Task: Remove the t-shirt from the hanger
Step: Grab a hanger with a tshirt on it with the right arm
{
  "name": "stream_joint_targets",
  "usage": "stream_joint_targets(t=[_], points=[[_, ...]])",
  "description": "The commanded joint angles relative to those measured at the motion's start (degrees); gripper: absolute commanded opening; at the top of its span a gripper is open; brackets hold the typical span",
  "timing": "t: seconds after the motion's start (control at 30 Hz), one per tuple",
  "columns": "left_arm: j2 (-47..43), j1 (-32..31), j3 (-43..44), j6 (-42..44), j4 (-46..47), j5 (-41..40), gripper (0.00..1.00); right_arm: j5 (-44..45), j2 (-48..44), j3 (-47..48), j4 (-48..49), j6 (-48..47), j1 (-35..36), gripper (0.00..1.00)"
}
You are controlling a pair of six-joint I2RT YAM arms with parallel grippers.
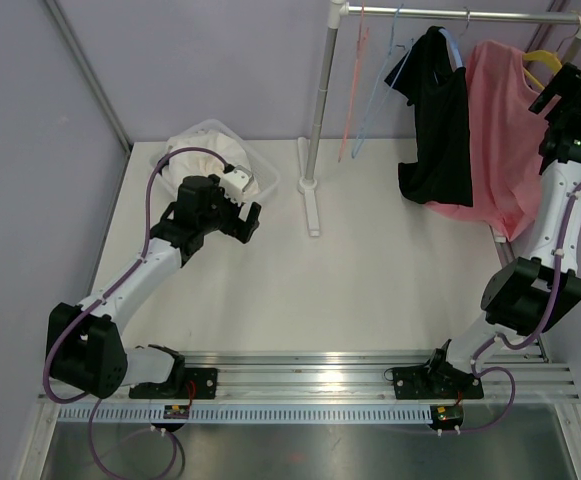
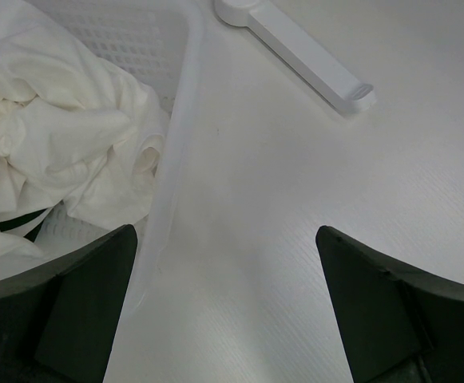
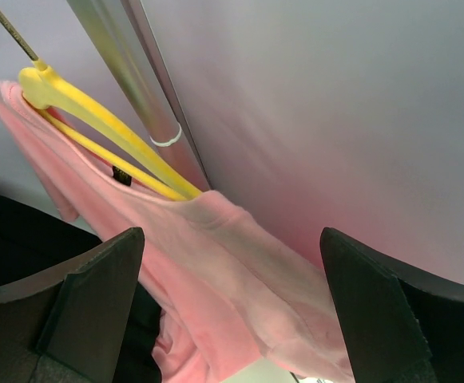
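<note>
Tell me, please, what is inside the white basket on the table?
The basket holds crumpled white cloth. A small dark strip shows between the folds. The cloth covers most of the basket's floor, so anything underneath cannot be seen.

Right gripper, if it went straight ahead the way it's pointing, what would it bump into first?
Probably the pink t-shirt, at its shoulder just below the yellow hanger. The open right gripper points right at it, though how far off is hard to tell.

Lab test cell: aluminium mounting rail (image 1: 370, 372), bare walls (image 1: 220, 60).
</note>
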Motion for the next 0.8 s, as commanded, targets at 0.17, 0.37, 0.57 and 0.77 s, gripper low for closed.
stream_joint_targets(t=[0.17,0.37,0.57,0.77], points=[[0.1,-0.4,2.4,1.0,1.8,-1.0,0.99,-2.0,2.1,5.4,-1.6,0.7,-0.3,0.88],[0.3,-0.5,2.5,1.0,1.8,-1.0,0.99,-4.0,1.2,4.8,-1.2,1.5,-0.2,0.56],[0.1,-0.6,2.5,1.0,1.7,-1.1,0.99,-7.2,0.5,4.8,-2.3,1.4,-0.3,0.45],[0.1,-0.7,2.4,1.3,1.7,-1.1,0.99,-13.3,0.5,6.0,-4.3,1.0,-0.3,0.38]])
